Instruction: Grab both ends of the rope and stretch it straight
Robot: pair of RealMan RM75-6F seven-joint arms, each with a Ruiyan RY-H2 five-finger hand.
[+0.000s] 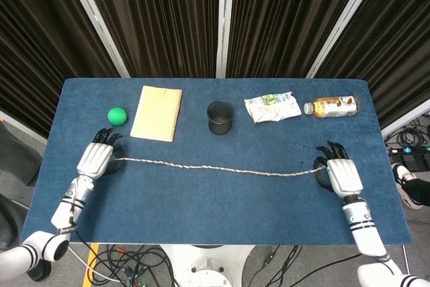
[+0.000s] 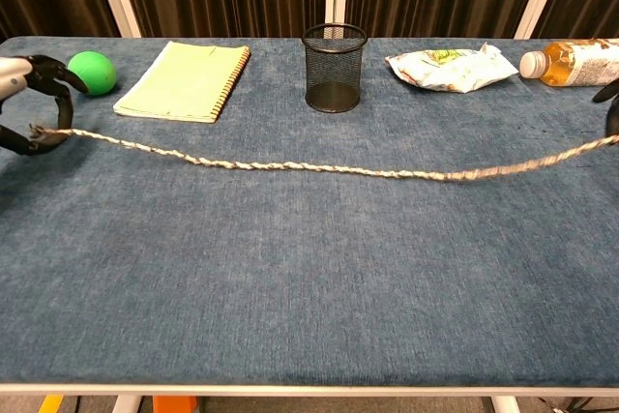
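Note:
A twisted beige rope [image 1: 215, 167] [image 2: 319, 168] runs across the blue table from left to right, nearly straight with a slight sag in the middle. My left hand [image 1: 96, 160] [image 2: 24, 103] pinches the rope's left end near the table's left edge. My right hand [image 1: 340, 175] grips the right end near the right edge; in the chest view only a dark bit of it shows at the frame's right border [image 2: 612, 108].
Along the back of the table [image 1: 201, 213] stand a green ball [image 1: 117, 115], a yellow spiral notebook [image 1: 157, 113], a black mesh cup [image 1: 220, 117], a crumpled snack bag [image 1: 271, 107] and a lying bottle [image 1: 331, 106]. Cables hang below the front edge.

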